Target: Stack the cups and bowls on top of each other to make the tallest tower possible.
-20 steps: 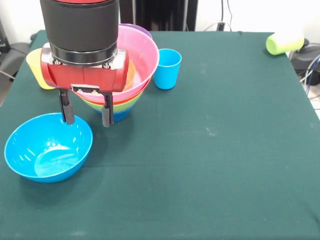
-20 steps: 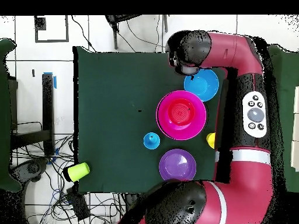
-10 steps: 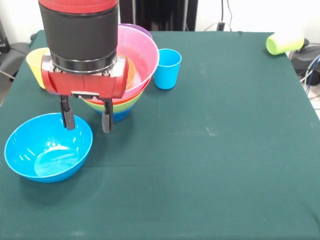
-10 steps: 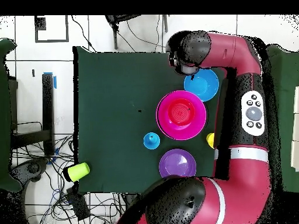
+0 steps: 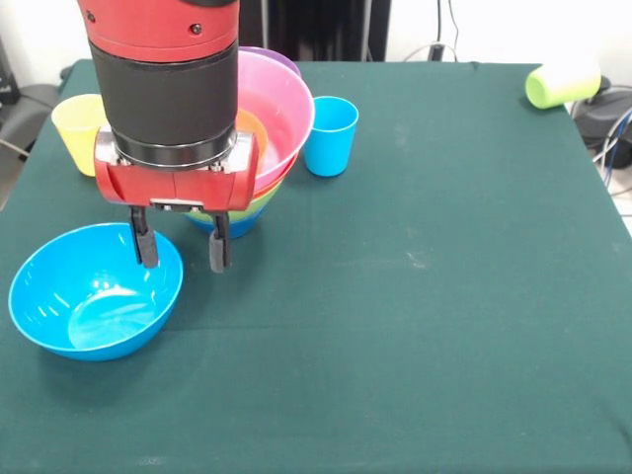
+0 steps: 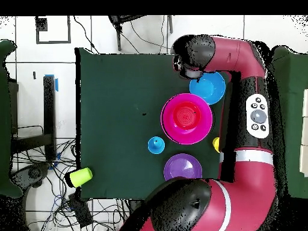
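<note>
Front view shows you the hand (image 5: 181, 252) with its two fingers spread apart and nothing between them, poised over the rim of the light blue bowl (image 5: 94, 289), one finger inside the rim and the other just outside. That bowl sits alone on the table (image 5: 415, 296), just beside the tower (image 5: 259, 148), whose pink bowl is on top with orange-red, green and dark blue layers showing beneath.

A purple bowl (image 6: 183, 169) rests behind the tower. The yellow cup (image 5: 79, 131) and the light blue cup (image 5: 329, 135) stand on either side of the tower; the lime green cup (image 5: 561, 81) lies tipped over at a far corner.

Expect the blue bowl to be light, stiff and glossy, so it will likely slip or swing if you pinch it loosely. The thin rim wall is your only real purchase: close across it squarely and lift slowly, because a one-sided grip will probably let it tilt.
</note>
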